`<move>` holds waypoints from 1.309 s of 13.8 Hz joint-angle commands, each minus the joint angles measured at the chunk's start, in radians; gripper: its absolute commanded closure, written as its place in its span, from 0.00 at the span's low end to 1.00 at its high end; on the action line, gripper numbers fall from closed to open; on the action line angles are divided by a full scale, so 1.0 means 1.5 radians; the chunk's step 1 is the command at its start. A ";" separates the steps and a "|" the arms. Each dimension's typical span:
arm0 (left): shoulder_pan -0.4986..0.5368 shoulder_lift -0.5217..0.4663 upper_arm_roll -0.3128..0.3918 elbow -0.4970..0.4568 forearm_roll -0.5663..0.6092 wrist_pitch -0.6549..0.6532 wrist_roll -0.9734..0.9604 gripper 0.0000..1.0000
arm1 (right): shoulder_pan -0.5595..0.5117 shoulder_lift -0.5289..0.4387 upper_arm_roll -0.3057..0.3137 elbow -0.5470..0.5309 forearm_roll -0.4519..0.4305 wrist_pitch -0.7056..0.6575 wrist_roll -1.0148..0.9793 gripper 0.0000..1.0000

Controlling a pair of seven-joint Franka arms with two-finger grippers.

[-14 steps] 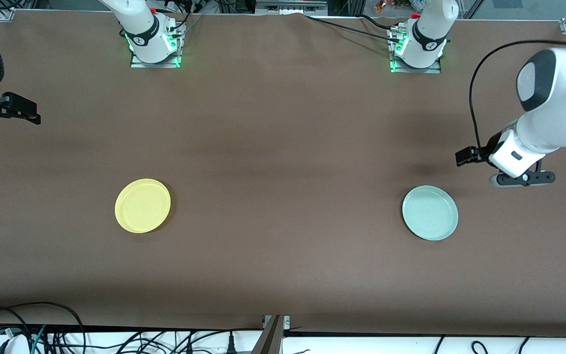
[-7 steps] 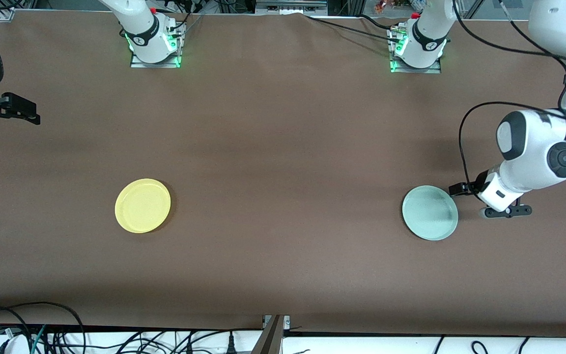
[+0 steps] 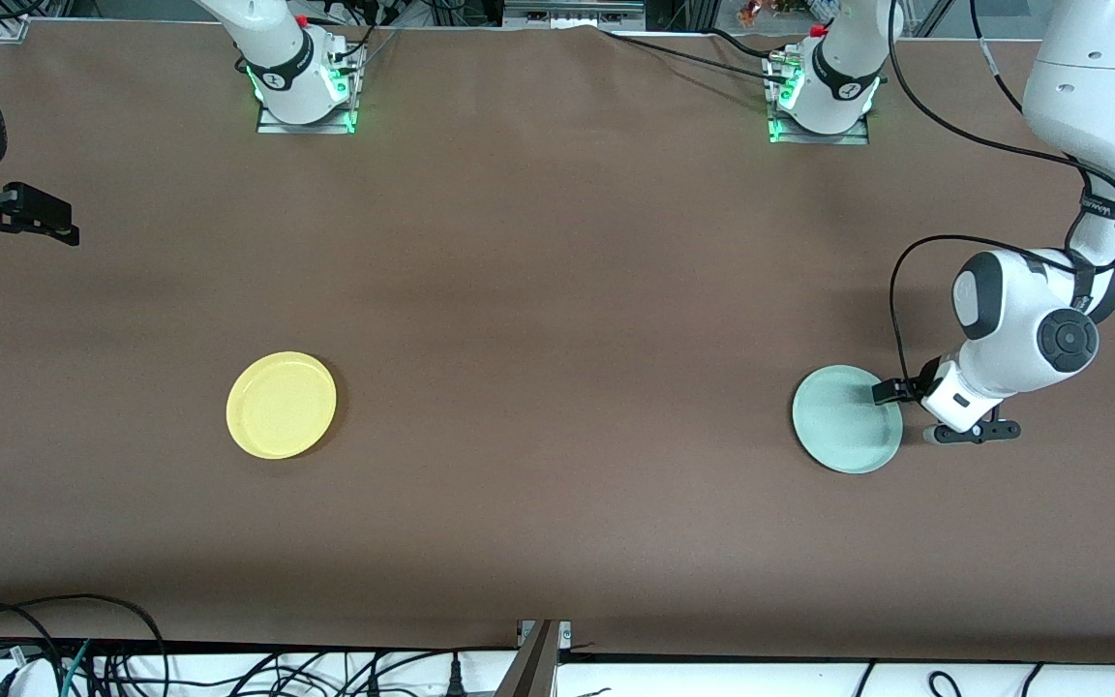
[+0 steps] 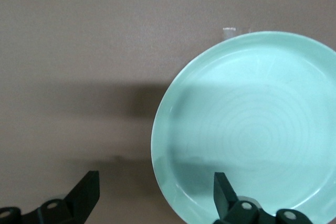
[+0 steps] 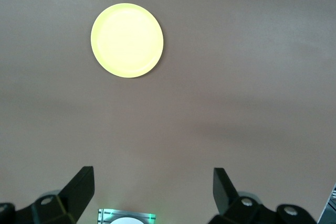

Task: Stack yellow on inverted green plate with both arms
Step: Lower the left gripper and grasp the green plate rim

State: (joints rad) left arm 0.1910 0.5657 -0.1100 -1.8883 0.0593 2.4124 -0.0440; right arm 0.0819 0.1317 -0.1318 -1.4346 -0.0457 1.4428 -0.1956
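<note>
Two plates lie well apart on the brown worktop [image 3: 557, 290]: the green plate [image 3: 843, 421] toward the left arm's end, rim up and not yet inverted, and the yellow plate [image 3: 281, 405] toward the right arm's end, also rim up. We judge the step in hand to be the opening one, the reach for the green plate so that it can be turned over. The left end effector [image 3: 898, 391] sits low at the plate's edge on the side toward the left arm's end of the worktop; in the left wrist view its fingers are spread wide and hold nothing, one fingertip [image 4: 223, 190] over the plate's rim and the other over bare worktop. Next, we think, it must straddle the shallow rim and close on it; that rim is thin and lies flat, so the grip could slip. The right end effector [image 3: 35, 215] waits up high over the edge of the worktop at the right arm's end, fingers wide apart and empty, with the yellow plate in its wrist view. Nothing lies between the plates; the only things nearby are cables [image 3: 54, 639] off the worktop's near edge.
</note>
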 commanded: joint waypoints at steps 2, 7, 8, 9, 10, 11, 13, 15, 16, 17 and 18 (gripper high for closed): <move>0.004 0.015 -0.003 0.022 0.017 0.012 0.012 0.40 | -0.001 0.005 0.001 0.015 -0.003 -0.005 0.007 0.00; 0.003 0.039 -0.003 0.048 0.018 0.014 0.012 0.50 | -0.001 0.009 0.001 0.015 -0.003 -0.004 0.002 0.00; 0.003 0.043 -0.003 0.050 0.018 0.014 0.012 0.51 | -0.001 0.012 0.001 0.015 -0.003 -0.005 0.001 0.00; 0.004 0.045 -0.003 0.051 0.018 0.014 0.012 0.63 | -0.001 0.014 0.001 0.015 -0.003 -0.003 0.000 0.00; 0.003 0.047 -0.003 0.054 0.018 0.014 0.012 0.63 | -0.001 0.015 0.001 0.015 -0.002 0.004 0.000 0.00; 0.004 0.048 -0.003 0.054 0.018 0.014 0.012 0.63 | -0.001 0.018 0.001 0.015 -0.002 0.013 0.000 0.00; 0.004 0.048 -0.003 0.055 0.018 0.014 0.012 0.64 | 0.000 0.025 0.001 0.015 -0.001 0.014 0.002 0.00; 0.004 0.048 -0.003 0.055 0.018 0.014 0.012 0.64 | 0.000 0.035 0.002 0.015 0.005 0.014 0.003 0.00; 0.005 0.048 -0.003 0.055 0.018 0.014 0.012 0.73 | -0.001 0.045 0.001 0.015 0.006 0.011 0.003 0.00; 0.005 0.049 -0.003 0.055 0.018 0.014 0.013 0.83 | -0.001 0.045 0.001 0.015 0.006 0.012 0.003 0.00; 0.005 0.051 -0.003 0.055 0.018 0.014 0.013 0.88 | -0.002 0.049 0.000 0.015 0.005 0.012 0.003 0.00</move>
State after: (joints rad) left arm 0.1911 0.6267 -0.1098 -1.8266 0.0610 2.4343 -0.0343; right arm 0.0821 0.1896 -0.1313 -1.4345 -0.0450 1.4669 -0.1956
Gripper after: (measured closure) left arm 0.789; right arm 0.000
